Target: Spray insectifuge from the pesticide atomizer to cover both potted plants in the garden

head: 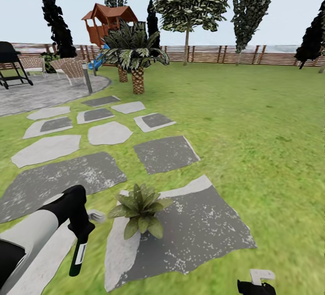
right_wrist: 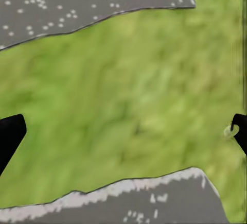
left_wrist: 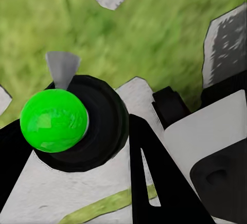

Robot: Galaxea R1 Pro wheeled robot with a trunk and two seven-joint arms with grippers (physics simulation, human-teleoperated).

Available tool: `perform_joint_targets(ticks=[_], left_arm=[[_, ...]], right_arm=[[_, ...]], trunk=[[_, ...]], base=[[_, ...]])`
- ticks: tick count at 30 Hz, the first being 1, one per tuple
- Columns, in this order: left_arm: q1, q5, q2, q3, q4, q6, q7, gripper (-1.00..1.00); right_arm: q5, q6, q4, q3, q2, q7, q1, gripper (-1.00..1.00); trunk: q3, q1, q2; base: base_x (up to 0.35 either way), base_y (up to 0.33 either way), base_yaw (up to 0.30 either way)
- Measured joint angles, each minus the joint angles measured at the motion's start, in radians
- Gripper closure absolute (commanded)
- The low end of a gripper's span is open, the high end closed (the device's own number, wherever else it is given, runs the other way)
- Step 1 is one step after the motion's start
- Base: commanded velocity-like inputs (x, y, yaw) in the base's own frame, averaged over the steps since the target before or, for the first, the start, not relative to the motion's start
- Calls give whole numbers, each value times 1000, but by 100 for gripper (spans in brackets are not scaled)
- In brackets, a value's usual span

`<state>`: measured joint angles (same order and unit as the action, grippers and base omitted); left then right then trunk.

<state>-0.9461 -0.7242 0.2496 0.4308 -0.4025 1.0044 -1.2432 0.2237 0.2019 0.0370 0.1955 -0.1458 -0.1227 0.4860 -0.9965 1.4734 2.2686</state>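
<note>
My left gripper [head: 81, 233] is shut on the pesticide atomizer [head: 78, 254], a slim dark bottle with a white label that hangs down over a pale slab at the lower left. In the left wrist view the atomizer's green-lit top [left_wrist: 54, 120] sits between the black fingers [left_wrist: 149, 172]. One potted plant [head: 140, 211], a low rosette of pointed green leaves, stands on the big grey slab [head: 203, 227] just right of the atomizer. My right gripper [head: 256, 284] is low at the bottom right; in its wrist view the gripper [right_wrist: 123, 131] is open over grass.
Grey stepping slabs [head: 164, 152] lead across the lawn to a round paved patio [head: 40, 94] with chairs [head: 70, 69] and a black grill [head: 11, 62]. Palms [head: 135, 58] stand beyond the slabs. A wooden fence [head: 234, 54] closes the back; open lawn lies to the right.
</note>
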Motion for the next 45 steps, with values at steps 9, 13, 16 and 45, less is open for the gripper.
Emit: perform_joint_targets(ticks=[9,13,16,45], left_arm=[[0,0,0,-1,-1,0,2,100],[0,0,0,-1,-1,0,2,100],[0,0,-1,-1,-2,0,2,100],[88,8,-1,-1,4,-3,76,100]], right_arm=[[-1,0,0,1,0,2,1,-100],[-2,1,0,1,0,2,1,-100],[-2,1,0,1,0,2,1,-100],[-1,0,0,2,2,1,0,-100]], trunk=[[0,0,0],[0,0,0],[0,0,0],[0,0,0]], base=[[45,-263,198],[1,-271,278],[20,-275,278],[108,-157,106]])
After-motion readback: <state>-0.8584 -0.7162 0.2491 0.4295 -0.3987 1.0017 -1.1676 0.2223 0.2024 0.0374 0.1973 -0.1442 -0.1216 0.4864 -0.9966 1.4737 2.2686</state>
